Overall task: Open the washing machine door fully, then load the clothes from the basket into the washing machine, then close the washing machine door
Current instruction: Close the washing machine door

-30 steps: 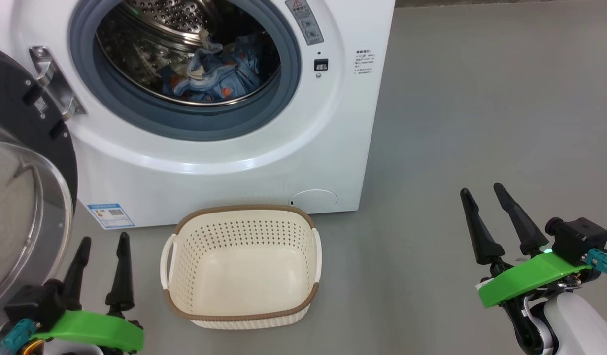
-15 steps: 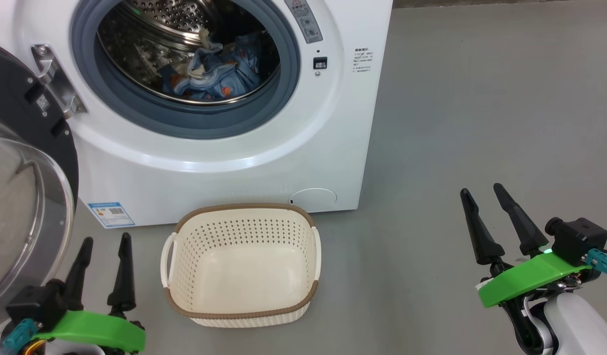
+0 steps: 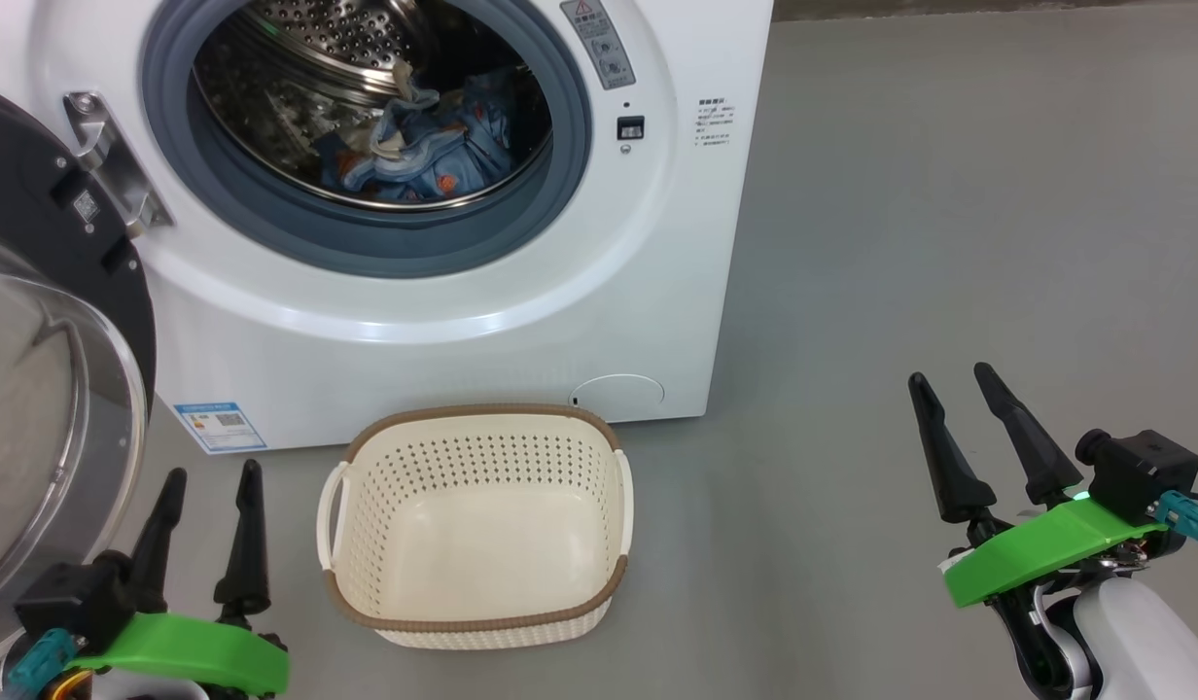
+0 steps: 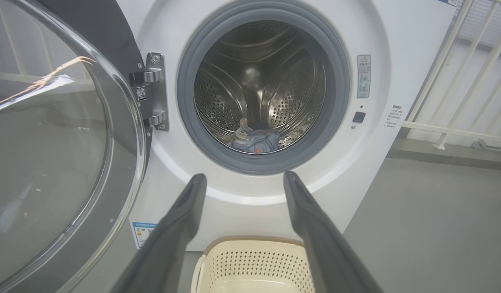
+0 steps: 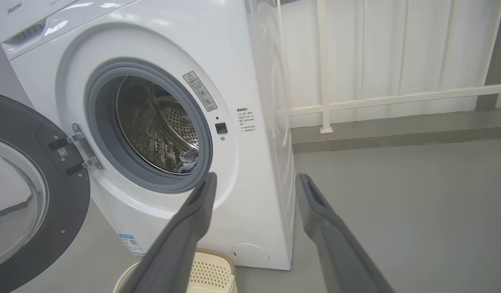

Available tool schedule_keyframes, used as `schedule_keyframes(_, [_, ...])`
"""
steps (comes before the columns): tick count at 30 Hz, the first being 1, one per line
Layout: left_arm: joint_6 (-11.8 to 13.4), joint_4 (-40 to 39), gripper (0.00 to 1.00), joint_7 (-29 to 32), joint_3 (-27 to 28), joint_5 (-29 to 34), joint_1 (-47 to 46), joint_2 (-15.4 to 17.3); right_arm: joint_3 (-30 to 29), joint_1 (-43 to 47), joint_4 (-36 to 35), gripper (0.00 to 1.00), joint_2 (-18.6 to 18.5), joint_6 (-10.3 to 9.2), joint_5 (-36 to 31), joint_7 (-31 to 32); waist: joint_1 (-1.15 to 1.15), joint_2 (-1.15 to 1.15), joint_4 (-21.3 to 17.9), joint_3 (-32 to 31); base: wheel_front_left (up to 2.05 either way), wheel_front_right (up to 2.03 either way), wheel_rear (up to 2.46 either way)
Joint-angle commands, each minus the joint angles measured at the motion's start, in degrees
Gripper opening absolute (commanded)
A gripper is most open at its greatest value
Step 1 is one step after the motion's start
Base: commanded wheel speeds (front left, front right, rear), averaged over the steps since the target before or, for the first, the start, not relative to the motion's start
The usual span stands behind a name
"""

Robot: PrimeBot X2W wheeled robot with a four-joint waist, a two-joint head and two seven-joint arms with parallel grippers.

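Hanging open and empty just as a second ago, my left gripper sits beside the swung-out door, my right gripper well off, with the clothes inside the washing machine ahead and the basket between them bare, so I judge only closing is left.

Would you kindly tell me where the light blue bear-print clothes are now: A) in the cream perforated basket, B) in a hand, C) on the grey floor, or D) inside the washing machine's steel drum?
D: the light blue bear-print clothes lie in the perforated steel drum; the cream basket is empty.
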Motion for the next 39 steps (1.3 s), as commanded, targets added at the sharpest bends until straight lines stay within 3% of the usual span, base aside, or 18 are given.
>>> schedule_keyframes(1, [0.55, -0.95, 1.00, -0.31, 2.00, -0.47, -1.01, 1.72, 1.00, -0.05, -1.07, 1.00, -0.97, 0.32, 0.50, -0.46, 0.00, 0.00, -0.01, -0.03, 0.00, 0.00, 0.00])
schedule_keyframes(20, [0.70, -1.08, 1.00, -0.31, 1.50, -0.63, -0.93, 2.20, 0.49, 0.52, -1.15, 1.00, -0.74, 0.32, 0.46, -0.46, 0.00, 0.00, 1.78, -0.19, 0.00, 0.00, 0.00])
schedule_keyframes(39, [2.50, -0.22, 1.00, 0.21, 0.80, -0.43, -0.44, 2.44, 1.08, 1.37, -0.62, 1.00, -0.38, 0.32, 0.80, -0.46, 0.00, 0.00, 10.39, -1.90, 0.00, 0.00, 0.00])
